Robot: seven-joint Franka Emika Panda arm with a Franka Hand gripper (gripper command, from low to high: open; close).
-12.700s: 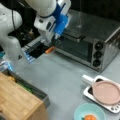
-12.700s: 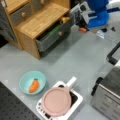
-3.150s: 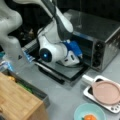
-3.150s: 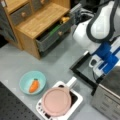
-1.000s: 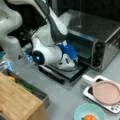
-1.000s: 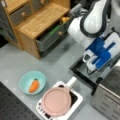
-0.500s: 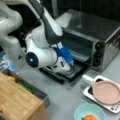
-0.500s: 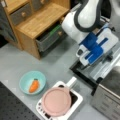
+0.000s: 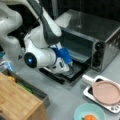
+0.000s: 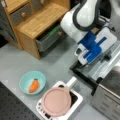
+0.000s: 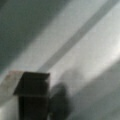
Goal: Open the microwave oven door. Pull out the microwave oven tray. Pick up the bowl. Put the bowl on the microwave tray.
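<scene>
**Steel oven open, door down flat**

Silver microwave oven (image 9: pixel 100 37) sits upper right in a front view, its microwave oven door (image 9: pixel 72 72) folded down at mid-frame. The gripper (image 9: pixel 65 65) hovers low over that door; its spread I cannot tell. Lower left in a front view, the turquoise bowl (image 10: pixel 32 82) holds an orange lump, bare grey table top around it.

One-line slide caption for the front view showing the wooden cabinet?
Gripper low over the opened microwave oven door; bowl waits nearby.
</scene>
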